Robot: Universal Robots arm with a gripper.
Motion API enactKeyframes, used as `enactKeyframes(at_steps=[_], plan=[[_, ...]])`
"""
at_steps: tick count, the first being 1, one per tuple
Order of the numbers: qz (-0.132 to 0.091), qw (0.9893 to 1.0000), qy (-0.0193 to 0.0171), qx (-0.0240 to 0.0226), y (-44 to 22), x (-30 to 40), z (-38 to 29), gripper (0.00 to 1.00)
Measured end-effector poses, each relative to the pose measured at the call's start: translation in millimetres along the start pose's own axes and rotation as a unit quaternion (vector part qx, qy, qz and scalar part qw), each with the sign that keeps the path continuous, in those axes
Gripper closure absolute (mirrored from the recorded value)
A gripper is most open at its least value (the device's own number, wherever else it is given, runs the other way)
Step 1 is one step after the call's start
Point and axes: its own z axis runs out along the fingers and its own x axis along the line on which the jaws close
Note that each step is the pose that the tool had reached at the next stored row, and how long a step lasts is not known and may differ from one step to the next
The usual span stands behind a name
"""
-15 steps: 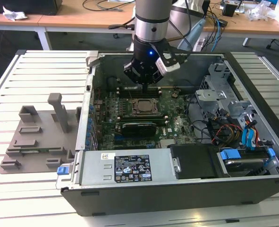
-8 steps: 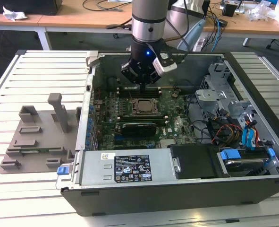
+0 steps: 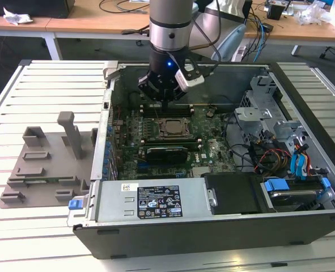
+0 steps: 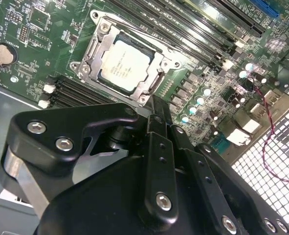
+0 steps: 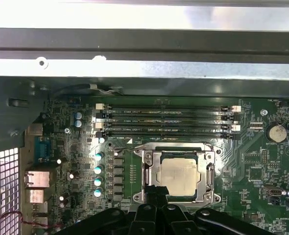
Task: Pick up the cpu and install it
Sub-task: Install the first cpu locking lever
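The cpu [image 3: 170,128] is a silvery square chip lying flat inside the metal-framed socket [image 4: 93,54] on the green motherboard of the open computer case. It shows in both wrist views, cpu [image 4: 124,66] and cpu [image 5: 181,176]. My gripper [image 3: 166,103] hangs just above the board at the socket's far side in the exterior view. Its black fingers [image 4: 156,110] are pressed together with nothing between them, and their tips [image 5: 156,192] sit at the socket frame's edge, beside the chip rather than on it.
Memory slots [image 5: 166,122] run alongside the socket. A drive cage [image 3: 263,113] and coloured cables [image 3: 280,158] fill the case at the exterior view's right. A power supply [image 3: 156,201] lies at the front. A grey plastic tray [image 3: 42,164] rests on the slatted table outside the case.
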Motion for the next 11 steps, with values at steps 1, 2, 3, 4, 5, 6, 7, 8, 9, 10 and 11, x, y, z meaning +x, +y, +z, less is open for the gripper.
enactKeyframes(at_steps=[1,2,3,4,5,6,7,8,9,10,11], plan=[[0.000,1.0000,0.0000,0.0000,0.0,0.3,0.0,0.89],[0.000,1.0000,0.0000,0.0000,0.0,0.9,0.1,0.89],[0.000,1.0000,0.0000,0.0000,0.0,1.3,0.2,0.89],[0.000,1.0000,0.0000,0.0001,0.0,2.5,0.5,0.89],[0.000,1.0000,0.0000,0.0000,0.2,4.2,0.8,0.89],[0.000,1.0000,-0.0001,0.0000,0.4,6.7,1.2,0.89],[0.000,1.0000,-0.0001,-0.0001,0.5,8.1,1.3,0.89],[0.000,1.0000,0.0000,0.0000,0.6,11.1,1.5,0.89],[0.000,1.0000,0.0000,0.0000,0.7,12.8,1.7,0.89],[0.000,1.0000,-0.0001,0.0000,1.0,15.6,2.0,0.89],[0.000,1.0000,0.0000,0.0000,1.3,19.1,2.2,0.89]])
